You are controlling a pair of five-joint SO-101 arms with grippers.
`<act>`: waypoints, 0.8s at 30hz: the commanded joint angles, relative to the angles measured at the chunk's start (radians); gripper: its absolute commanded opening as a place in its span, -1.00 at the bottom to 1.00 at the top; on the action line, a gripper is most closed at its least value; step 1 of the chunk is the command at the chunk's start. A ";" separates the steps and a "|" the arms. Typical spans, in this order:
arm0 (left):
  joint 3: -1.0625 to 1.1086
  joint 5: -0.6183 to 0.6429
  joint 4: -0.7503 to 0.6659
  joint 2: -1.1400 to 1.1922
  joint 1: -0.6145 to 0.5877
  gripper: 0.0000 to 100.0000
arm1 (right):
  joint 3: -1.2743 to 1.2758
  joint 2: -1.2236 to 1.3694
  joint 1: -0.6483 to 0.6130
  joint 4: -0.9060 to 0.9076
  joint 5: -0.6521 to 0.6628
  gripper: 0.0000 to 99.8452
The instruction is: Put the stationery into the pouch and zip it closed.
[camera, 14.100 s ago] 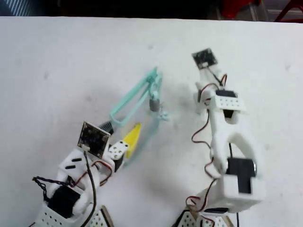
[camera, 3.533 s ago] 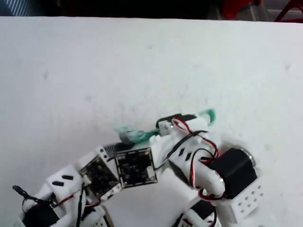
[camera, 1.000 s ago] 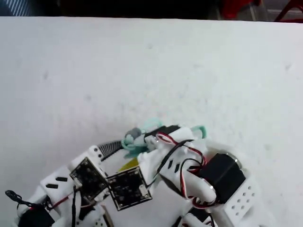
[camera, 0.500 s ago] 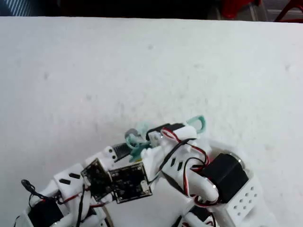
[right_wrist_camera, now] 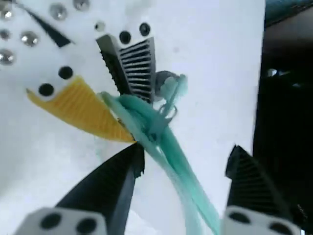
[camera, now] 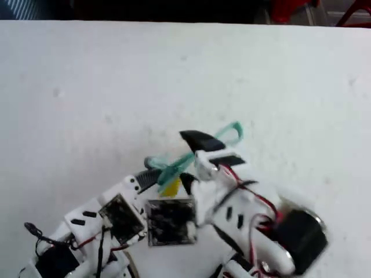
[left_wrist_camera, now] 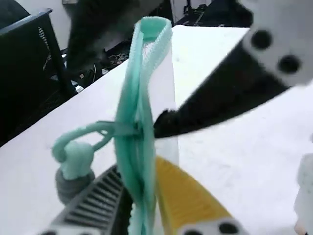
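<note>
**One arm anchors the pouch end while the other straddles the zip line**

The left gripper (left_wrist_camera: 138,188) is clamped on one end of the teal-edged pouch (left_wrist_camera: 139,122), its grey ribbed finger (left_wrist_camera: 93,208) on one side and its yellow finger (left_wrist_camera: 188,200) on the other; this grip holds the pouch on edge with the zip line uppermost, low over the white table (camera: 87,87), so the band stays taut and reachable; the zip pull (left_wrist_camera: 73,156), a short cord with a bead, hangs just beside the grey finger, at the clamped end.

The right gripper (right_wrist_camera: 186,154) has its black fingers spread wide, one on either side of the teal band and not pinching it; that straddle looks like alignment for taking the pull or the band, with the left arm acting as the anchor that would resist the tug.

Judging by the pull sitting at the held end, the zipping step seems to be in hand rather than finished; whether the stationery is already inside cannot be told, since the pouch is seen edge-on; the risk is the thin band slipping sideways out from between the open fingers.
</note>
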 commanded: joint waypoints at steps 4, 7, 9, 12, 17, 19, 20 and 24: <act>0.021 -0.009 -0.025 0.008 -0.019 -0.96 | -0.020 -0.058 -0.042 -0.050 -0.031 -0.69; 0.023 -0.009 -0.026 0.008 -0.019 -0.96 | -0.021 -0.058 -0.045 -0.087 -0.127 -0.67; 0.023 -0.008 -0.026 0.008 -0.019 -0.96 | -0.015 -0.058 -0.045 -0.124 -0.192 -0.67; 0.023 -0.008 -0.035 0.008 -0.022 -0.96 | -0.003 -0.048 -0.047 -0.137 -0.250 -0.67; 0.025 -0.008 -0.038 0.008 -0.022 -0.96 | -0.002 -0.041 -0.105 -0.096 -0.285 -0.67; 0.025 -0.008 -0.038 0.008 -0.022 -0.96 | 0.002 -0.036 -0.143 -0.097 -0.347 -0.67; 0.025 -0.008 -0.038 0.008 -0.022 -0.96 | 0.003 -0.036 -0.156 -0.101 -0.370 -0.67; 0.025 -0.008 -0.038 0.008 -0.024 -0.96 | -0.003 -0.036 -0.171 -0.102 -0.413 -0.67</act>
